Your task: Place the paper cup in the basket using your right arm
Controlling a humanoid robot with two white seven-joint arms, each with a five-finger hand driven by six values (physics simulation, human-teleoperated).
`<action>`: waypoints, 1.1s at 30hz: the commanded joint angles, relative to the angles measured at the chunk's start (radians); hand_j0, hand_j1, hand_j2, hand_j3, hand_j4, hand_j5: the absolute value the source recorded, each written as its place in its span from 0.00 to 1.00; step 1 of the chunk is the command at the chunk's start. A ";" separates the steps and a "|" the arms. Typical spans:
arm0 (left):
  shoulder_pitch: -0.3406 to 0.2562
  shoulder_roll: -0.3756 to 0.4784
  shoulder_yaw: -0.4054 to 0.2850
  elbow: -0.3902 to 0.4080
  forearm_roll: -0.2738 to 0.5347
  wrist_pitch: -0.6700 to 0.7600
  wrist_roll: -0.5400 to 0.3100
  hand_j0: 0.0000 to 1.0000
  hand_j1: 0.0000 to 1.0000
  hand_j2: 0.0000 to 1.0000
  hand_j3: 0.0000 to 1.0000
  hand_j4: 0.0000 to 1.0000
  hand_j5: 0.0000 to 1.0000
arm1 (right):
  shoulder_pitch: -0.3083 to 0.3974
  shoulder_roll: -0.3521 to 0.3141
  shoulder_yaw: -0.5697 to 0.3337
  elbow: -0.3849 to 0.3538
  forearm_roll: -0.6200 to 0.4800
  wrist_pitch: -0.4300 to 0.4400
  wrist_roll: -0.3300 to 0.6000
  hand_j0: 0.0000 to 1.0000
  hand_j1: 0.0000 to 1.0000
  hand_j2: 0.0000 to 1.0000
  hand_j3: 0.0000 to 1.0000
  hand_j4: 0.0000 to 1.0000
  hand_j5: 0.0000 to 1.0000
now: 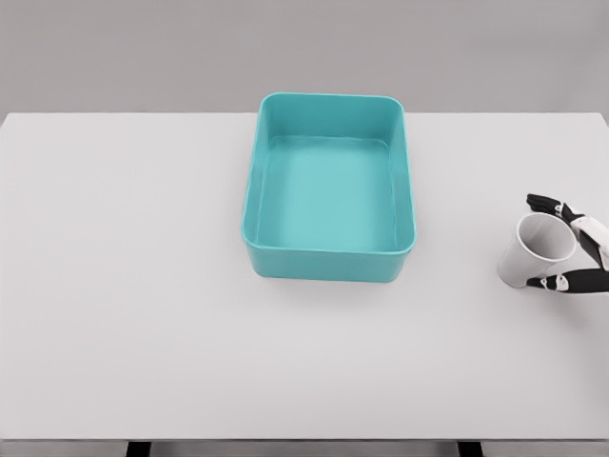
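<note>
Nearest, a broad white table (143,333), bare across its front. Further back at the far right edge, the right hand (575,249) reaching in from the right, black-jointed fingers (544,202) above and thumb below, open around the paper cup (536,250). Cup white, upright, open mouth turned up, base down; whether touching the tabletop or lifted just clear, cannot tell. Well apart to the left, near the table's middle, the teal basket (330,259), rectangular, rounded at the corners, upright and open on top, standing on the table. Behind, a plain grey wall (304,48).
</note>
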 commanded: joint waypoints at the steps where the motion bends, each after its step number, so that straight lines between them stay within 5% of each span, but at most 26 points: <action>1: 0.000 0.000 0.000 0.000 0.000 0.000 0.000 1.00 1.00 1.00 1.00 1.00 1.00 | 0.000 -0.001 -0.001 -0.003 -0.003 0.000 -0.006 1.00 1.00 1.00 1.00 1.00 1.00; 14: 0.000 0.000 0.000 0.000 0.000 0.000 0.000 1.00 1.00 1.00 1.00 1.00 1.00 | 0.000 0.013 -0.001 -0.014 -0.004 0.000 -0.008 0.99 0.99 0.99 0.99 0.99 0.99; 17: -0.002 0.000 0.000 0.000 0.000 0.000 0.000 1.00 1.00 1.00 1.00 1.00 1.00 | 0.000 0.013 -0.001 -0.014 -0.004 0.000 -0.008 0.88 0.88 0.88 0.88 0.88 0.88; 21: 0.000 0.000 0.000 0.000 0.000 0.000 0.000 1.00 1.00 1.00 1.00 1.00 1.00 | 0.003 0.013 -0.001 -0.014 -0.004 0.000 -0.008 0.56 0.56 0.56 0.56 0.56 0.56; 33: -0.002 0.000 0.000 0.000 0.000 0.000 0.000 1.00 1.00 1.00 1.00 1.00 1.00 | -0.002 0.014 -0.021 -0.016 -0.003 0.000 -0.008 0.49 0.49 0.49 0.49 0.49 0.49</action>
